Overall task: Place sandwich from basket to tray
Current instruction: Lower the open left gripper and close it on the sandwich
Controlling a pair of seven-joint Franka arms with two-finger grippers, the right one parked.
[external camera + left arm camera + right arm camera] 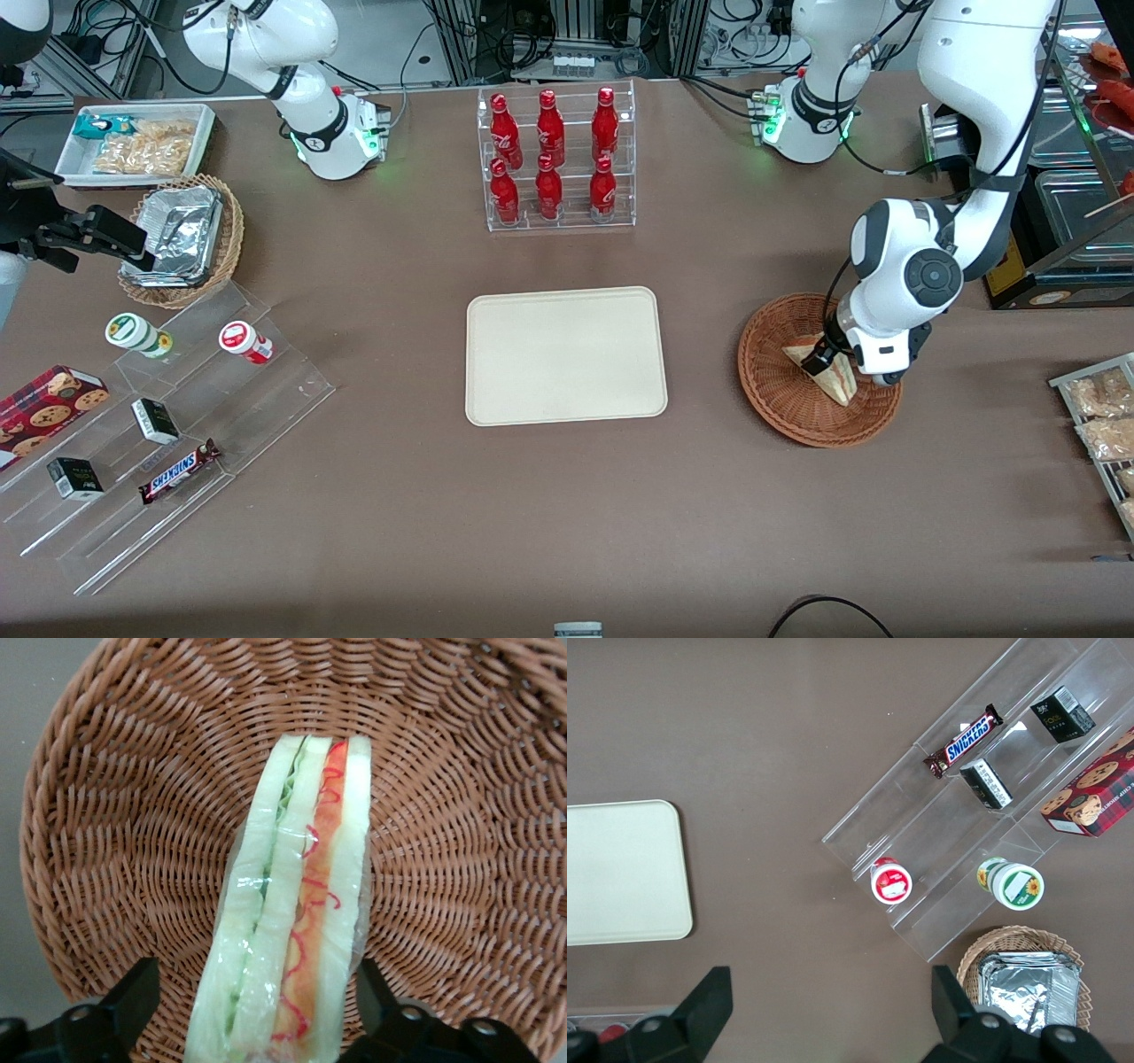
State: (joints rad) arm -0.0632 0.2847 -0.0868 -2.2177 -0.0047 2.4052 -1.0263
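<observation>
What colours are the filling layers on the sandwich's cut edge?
Green, white and orange-red with red squiggles on the sandwich, between the open tool fingers; left wrist view shows it best.

Place: robotics lab staged as a snack shop.
Lab signs: white arm bases with green lights (341,142), cable bundles and metal racks at the table's edge.
Shop signs: clear acrylic rack of red bottles (555,159), stepped acrylic display with a Snickers bar (180,471), white bin of snack packets (137,142).
Surface: brown cloth-covered table (532,532).
Gripper: black two-finger gripper (819,359) above the sandwich in the reddish-brown wicker basket (780,390).
</observation>
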